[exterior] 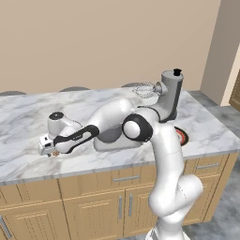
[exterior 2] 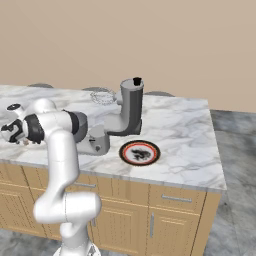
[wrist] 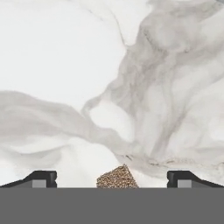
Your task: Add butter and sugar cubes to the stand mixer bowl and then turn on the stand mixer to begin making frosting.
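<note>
My gripper [wrist: 112,178] is open just above the marble counter, fingertips [wrist: 43,177] spread wide. One tan-brown speckled sugar cube [wrist: 117,178] lies on the counter between them, touching neither. In the base views the gripper [exterior: 48,150] [exterior 2: 15,136] hangs low at the counter's left front, left of the stand mixer [exterior: 169,93] [exterior 2: 131,106]. My forearm covers most of the grey stand mixer bowl [exterior: 110,135] [exterior 2: 81,126], which stands on the mixer's base. The butter and the second sugar cube are hidden or out of view.
A red-rimmed plate [exterior: 182,136] [exterior 2: 140,152] lies on the counter right of the mixer. A wire whisk [exterior: 145,89] [exterior 2: 103,96] sticks out to the left of the mixer head. The counter's front edge [exterior: 93,169] runs close below the gripper.
</note>
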Robot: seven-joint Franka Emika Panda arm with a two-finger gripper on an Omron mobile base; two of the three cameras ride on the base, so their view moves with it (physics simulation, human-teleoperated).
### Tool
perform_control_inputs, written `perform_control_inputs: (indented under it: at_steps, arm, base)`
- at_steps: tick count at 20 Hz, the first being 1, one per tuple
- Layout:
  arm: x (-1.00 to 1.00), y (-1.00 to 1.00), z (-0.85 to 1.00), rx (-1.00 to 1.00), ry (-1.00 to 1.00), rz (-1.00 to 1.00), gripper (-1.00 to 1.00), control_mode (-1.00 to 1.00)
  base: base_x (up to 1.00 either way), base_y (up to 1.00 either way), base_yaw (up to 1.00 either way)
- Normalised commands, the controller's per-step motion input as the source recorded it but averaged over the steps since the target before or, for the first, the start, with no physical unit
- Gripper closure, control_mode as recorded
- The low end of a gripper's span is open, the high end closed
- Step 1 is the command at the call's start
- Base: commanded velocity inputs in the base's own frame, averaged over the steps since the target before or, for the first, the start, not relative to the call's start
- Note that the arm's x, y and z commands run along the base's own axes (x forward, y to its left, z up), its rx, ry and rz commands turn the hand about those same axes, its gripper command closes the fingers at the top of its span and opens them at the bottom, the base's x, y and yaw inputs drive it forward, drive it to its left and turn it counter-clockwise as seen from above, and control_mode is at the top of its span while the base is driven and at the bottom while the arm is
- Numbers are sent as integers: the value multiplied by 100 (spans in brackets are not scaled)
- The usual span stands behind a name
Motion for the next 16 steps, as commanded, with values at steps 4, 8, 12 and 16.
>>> perform_control_inputs:
  at_steps: [4, 8, 12, 16]
  arm:
    - [21, 13, -26, 0, 2, 0, -100, -100]
    - [20, 12, -26, 0, 1, 0, -100, -100]
    - [18, 18, -31, -2, 2, 0, 100, -100]
    - [1, 6, -21, -4, 2, 0, 100, -100]
  base:
    - [0, 0, 0]
    - [0, 0, 0]
    - [0, 0, 0]
    - [0, 0, 0]
